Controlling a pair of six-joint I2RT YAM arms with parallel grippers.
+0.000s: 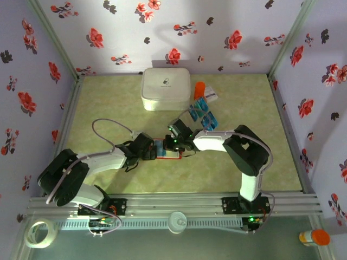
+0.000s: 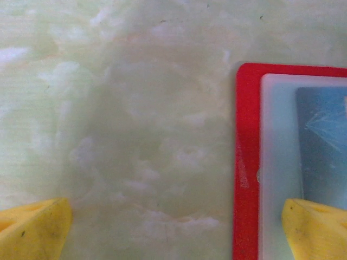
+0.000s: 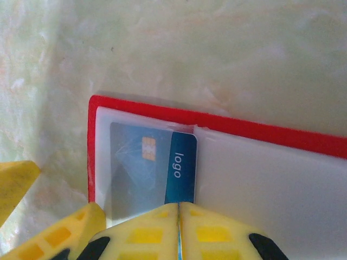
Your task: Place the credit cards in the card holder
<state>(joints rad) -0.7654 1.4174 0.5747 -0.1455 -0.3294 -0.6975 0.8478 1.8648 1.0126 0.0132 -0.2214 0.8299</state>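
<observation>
The red card holder [image 1: 172,155] lies open on the table between my two grippers, its pale inside up [image 3: 271,189]. One teal-blue credit card [image 3: 181,162] sits partly inside the holder's left pocket, its "logo" end uncovered. My right gripper [image 3: 179,208] is shut, its fingertips together at that card's near edge. My left gripper [image 2: 173,233] is open, one yellow fingertip [image 2: 317,227] over the holder's pale inside and the other [image 2: 32,227] on the bare table. More credit cards [image 1: 203,115] lie in rows on a clear sheet behind the right gripper [image 1: 174,143].
A big white rounded box [image 1: 165,88] stands at the back of the table, with an orange object [image 1: 199,89] and a small white packet [image 1: 211,96] to its right. Flowered walls close in the table on three sides.
</observation>
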